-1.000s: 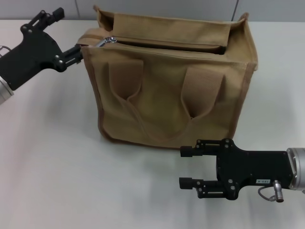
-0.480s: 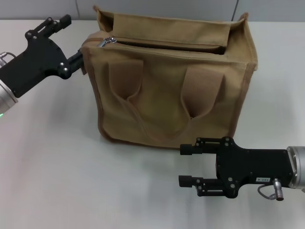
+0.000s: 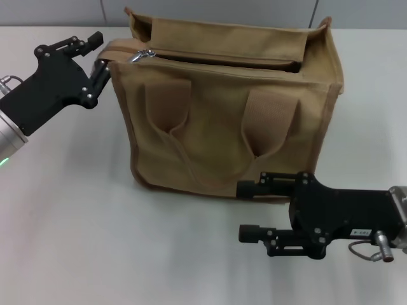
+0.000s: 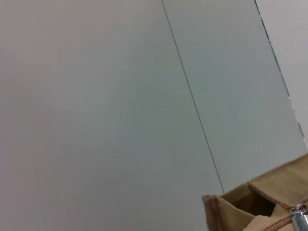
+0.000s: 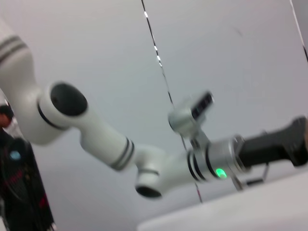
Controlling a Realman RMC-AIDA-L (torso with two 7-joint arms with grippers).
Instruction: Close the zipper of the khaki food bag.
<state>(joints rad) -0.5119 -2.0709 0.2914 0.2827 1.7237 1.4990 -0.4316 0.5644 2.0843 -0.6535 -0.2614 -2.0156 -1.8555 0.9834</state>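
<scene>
left claw at the bag's corner, zip mostly open

the khaki food bag [image 3: 229,114] stood upright on the white table [image 3: 76,222], its two wide loop handles [image 3: 219,136] hanging flat against the side facing me. along the top ran the zipper [image 3: 216,60], and its silver slider [image 3: 141,56] sat right at the end on my left, pull tab tilted up and catching the light. at the other end, on my right, the top flap looked a little lifted, with a dark gap under it.

my left gripper [image 3: 100,54] was up at that left top corner, fingers spread apart with the zip's tan end tab between them, not yet gripped. one fingertip [image 3: 95,38] pointed over the corner, the other lay just beside the bag's trimmed edge; whether it touched the fabric i could not tell. the slider was near, just past my fingertips, but not in my grasp.

from my left wrist i saw only grey wall, the bag's corner [image 4: 231,207] and a glint of the slider [image 4: 299,217] at the frame's edge.

my right gripper [image 3: 251,211] hung low in front of the bag, fingers parallel and wide apart, holding nothing, the upper finger [image 3: 254,188] just at the bag's bottom edge. its wrist camera looked across at my left arm [image 5: 144,159], a green light [image 5: 220,172] glowing near the wrist.
</scene>
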